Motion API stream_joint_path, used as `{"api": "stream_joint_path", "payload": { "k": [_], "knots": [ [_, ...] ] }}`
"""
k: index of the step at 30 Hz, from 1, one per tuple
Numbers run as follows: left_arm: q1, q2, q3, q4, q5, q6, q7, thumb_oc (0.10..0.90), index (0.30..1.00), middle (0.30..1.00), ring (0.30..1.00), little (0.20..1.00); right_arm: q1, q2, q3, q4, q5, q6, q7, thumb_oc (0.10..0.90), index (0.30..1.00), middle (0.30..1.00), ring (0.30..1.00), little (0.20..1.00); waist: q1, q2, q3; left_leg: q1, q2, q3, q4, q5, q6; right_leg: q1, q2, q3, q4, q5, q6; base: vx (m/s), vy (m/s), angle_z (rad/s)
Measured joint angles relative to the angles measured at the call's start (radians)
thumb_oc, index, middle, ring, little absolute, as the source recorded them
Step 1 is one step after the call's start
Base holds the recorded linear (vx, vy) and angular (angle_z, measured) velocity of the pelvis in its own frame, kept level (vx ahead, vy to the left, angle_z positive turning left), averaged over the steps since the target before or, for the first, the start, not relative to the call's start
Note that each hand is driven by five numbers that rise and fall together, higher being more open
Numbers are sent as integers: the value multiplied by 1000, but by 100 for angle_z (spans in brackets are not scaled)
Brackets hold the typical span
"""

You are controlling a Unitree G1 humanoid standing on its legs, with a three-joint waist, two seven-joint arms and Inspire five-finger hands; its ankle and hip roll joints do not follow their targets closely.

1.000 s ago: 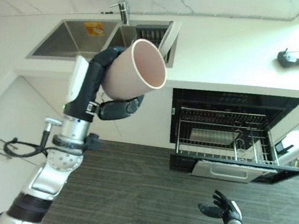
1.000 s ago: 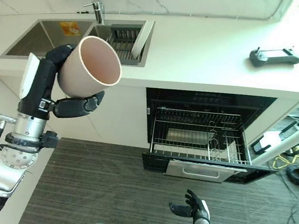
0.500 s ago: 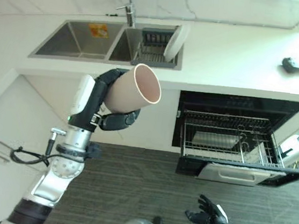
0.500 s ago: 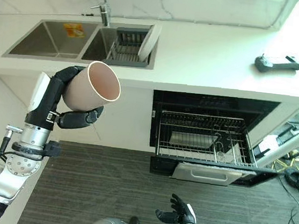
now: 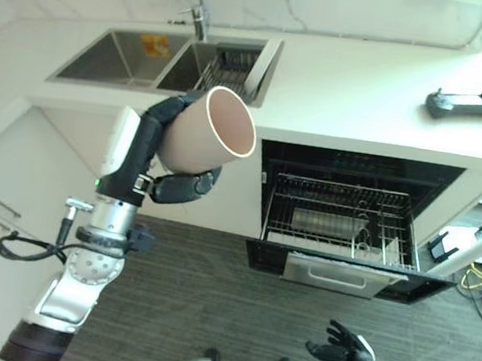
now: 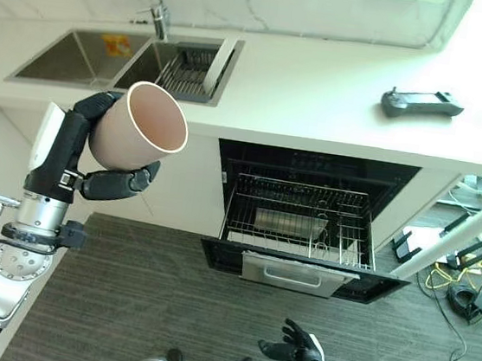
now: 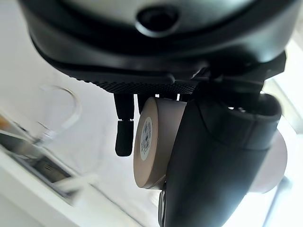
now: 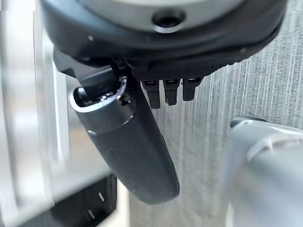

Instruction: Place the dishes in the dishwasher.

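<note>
Cup [image 5: 207, 131], left hand [image 5: 144, 154] fingers [image 5: 186, 186] curled round

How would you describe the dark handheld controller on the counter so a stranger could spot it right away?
Start at the long white countertop that runs above the open dishwasher. Toward its far right end, well away from the steel double sink, lies a flat dark grey handheld controller. It is the single loose item on that white surface, and it has two grips that stick out sideways.
</note>
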Motion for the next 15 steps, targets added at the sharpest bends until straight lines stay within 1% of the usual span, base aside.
{"api": "stream_joint_path", "payload": {
  "k": [1, 2, 3, 5, 6, 7, 9, 10, 11, 12, 15],
  "knots": [
    [-21, -12, -17, 2, 0, -15, -19, 400, 300, 300, 300, 300, 2, 2, -4, -1, 1, -11, -3, 800, 900, 900, 900, 900, -22, 5, -3, 5, -6, 11, -2, 4, -46, -15, -6, 23, 8, 9, 13, 46, 215, -36],
    [-35, -43, -45, 18, -4, -15, -17, 400, 300, 300, 300, 300, 27, 8, -10, -7, 2, -23, -8, 800, 900, 900, 900, 900, -25, 11, -8, 12, -21, 10, -1, -2, -38, -13, -9, 34, 0, 21, 21, 56, 202, -30],
    [-36, -54, -62, 26, -4, -15, -17, 400, 300, 300, 300, 300, 29, 17, -10, -12, 2, -33, -11, 800, 900, 900, 900, 900, -25, 12, -10, 21, -33, 16, -3, -6, -32, -10, -16, 41, -1, 27, 24, 28, 49, -23],
    [-32, -72, -82, 43, -13, -14, -27, 400, 300, 300, 300, 300, 59, 25, -3, -42, 2, -34, -10, 800, 900, 900, 900, 900, -26, 17, -19, 23, -40, 51, 6, -17, -23, -23, -24, 65, -17, 38, 42, 10, 29, -37],
    [-30, -73, -82, 45, -39, -11, -29, 400, 300, 300, 300, 300, 78, 28, -2, -76, 2, -35, -10, 800, 900, 900, 900, 900, -30, 16, -20, 22, -40, 60, 8, -17, -22, -20, -24, 68, -32, 47, 42, -10, 17, -35],
    [-25, -92, -77, 52, -74, -10, -29, 400, 300, 300, 300, 300, 132, 28, 6, -190, 1, -35, -14, 800, 900, 900, 900, 900, -40, 9, -24, 20, -40, 69, 16, -21, -15, -12, -23, 74, -56, 64, 51, -25, 17, -20],
    [-24, -98, -77, 56, -81, -8, -31, 400, 300, 300, 300, 300, 144, 28, 10, -222, 1, -38, -14, 800, 900, 900, 900, 900, -44, 5, -26, 20, -39, 74, 17, -23, -13, -10, -23, 75, -63, 65, 51, -24, 7, -11],
    [-25, -108, -77, 70, -94, -8, -36, 400, 300, 300, 300, 300, 152, 36, 19, -274, -2, -46, -20, 800, 900, 900, 900, 900, -53, -10, -37, 20, -37, 88, 19, -25, -10, -10, -22, 82, -75, 76, 53, -25, 11, -17],
    [-23, -113, -78, 74, -113, -9, -37, 400, 300, 300, 300, 300, 159, 35, 22, -312, -5, -47, -25, 800, 900, 900, 900, 900, -53, -16, -40, 20, -37, 96, 19, -26, -8, -14, -21, 88, -78, 79, 53, -33, 17, -24],
    [-22, -114, -78, 86, -118, -8, -37, 400, 300, 300, 300, 300, 159, 37, 23, -342, -6, -54, -32, 800, 900, 900, 900, 900, -64, -21, -44, 20, -37, 99, 19, -26, -8, -12, -15, 94, -92, 91, 58, -37, 26, -18],
    [-20, -158, -81, 121, -121, -9, -19, 400, 300, 300, 300, 300, 185, 33, 22, -486, -15, -57, -63, 800, 900, 900, 900, 900, -82, -23, -45, 22, -32, 120, 19, -28, -5, -10, -4, 114, -122, 117, 67, -28, 25, -24]
  ]
}}
